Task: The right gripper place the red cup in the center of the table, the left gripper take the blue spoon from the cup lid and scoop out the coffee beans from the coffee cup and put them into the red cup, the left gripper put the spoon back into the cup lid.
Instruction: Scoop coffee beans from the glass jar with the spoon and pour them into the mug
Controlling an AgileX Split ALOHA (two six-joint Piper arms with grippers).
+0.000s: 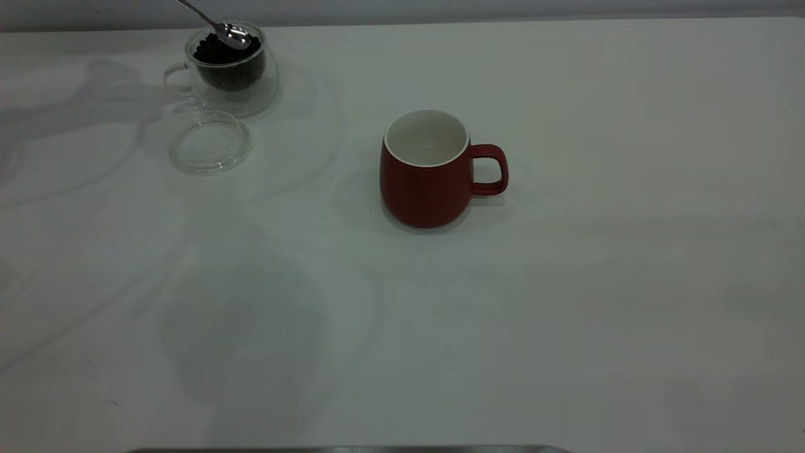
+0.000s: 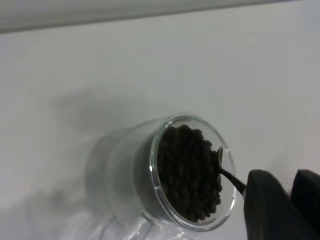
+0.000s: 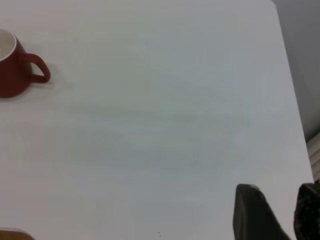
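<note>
Outside view, red cup: the red cup (image 1: 426, 168) stands upright near the middle of the desk (image 1: 566, 314), white inside and bare, ready for beans.
Outside view, glass cup: the coffee cup (image 1: 230, 68) sits near the far left corner, full of dark coffee beans (image 1: 221, 58).
Outside view, spoon: the shiny bowl of the blue spoon (image 1: 231, 34) dips onto the beans, tilted, I think to scoop.
Outside view, lid: the cup lid (image 1: 210, 142) lies flat just beside the glass cup, with no spoon on it.
Left wrist view: the left gripper (image 2: 282, 205) is right by the glass cup's rim, its fingers (image 2: 265, 200) narrow, holding the spoon.
Right wrist view: the right gripper (image 3: 280, 215) hangs well apart from the red cup, over the bare right side, fingers (image 3: 252, 212) apart and holding nothing.
</note>
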